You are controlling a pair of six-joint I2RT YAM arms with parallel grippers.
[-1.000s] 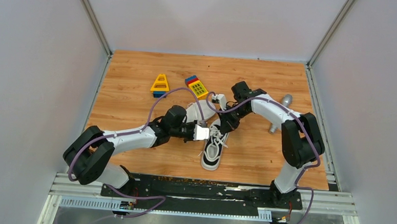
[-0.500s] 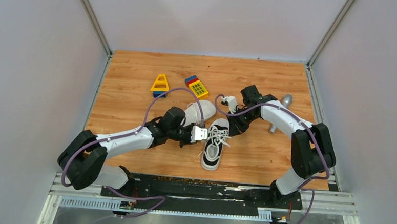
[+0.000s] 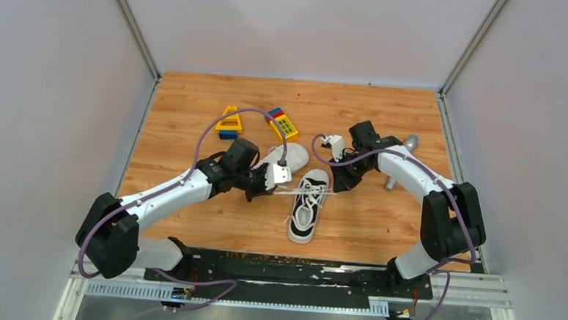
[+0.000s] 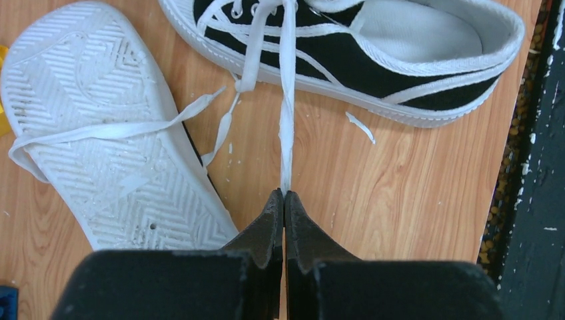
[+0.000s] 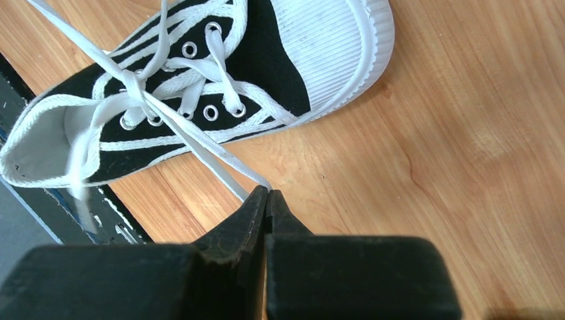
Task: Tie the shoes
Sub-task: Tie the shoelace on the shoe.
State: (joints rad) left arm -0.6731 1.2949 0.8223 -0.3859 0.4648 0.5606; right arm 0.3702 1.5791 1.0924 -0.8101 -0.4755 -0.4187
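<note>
Shoes lie together near the middle of the wooden table [image 3: 196, 97]. You can see the upright shoe [image 3: 306, 209] resting on its sole, white toe cap pointing away from the arm bases and heel toward them. The overturned shoe [image 3: 287, 157] lies sole-up just beyond and to the left of that toe, its ribbed white underside facing the camera. Over the eyelets of the upright shoe the laces cross in a tight twist, and one white strand runs out to the left and a doubled one to the right. Your left gripper [image 4: 284, 195] sits just left of the upright shoe, jaws pressed together and pinching the left lace [image 4: 286, 113], which stretches taut and slightly twisted from the crossing to the fingertips. Your right gripper [image 5: 268, 192] sits just right of the upright shoe's toe, jaws likewise pressed together on the right lace [image 5: 200, 145], drawn in a straight line from the crossing. A loose lace [image 4: 100, 130] of the overturned shoe trails across its sole. Beyond the upright shoe and to its left stand a yellow triangular block [image 3: 229, 120] and a red, blue and yellow block [image 3: 282, 122]; a grey metal cylinder [image 3: 408, 146] lies well to its right, partly hidden behind the right arm
</note>
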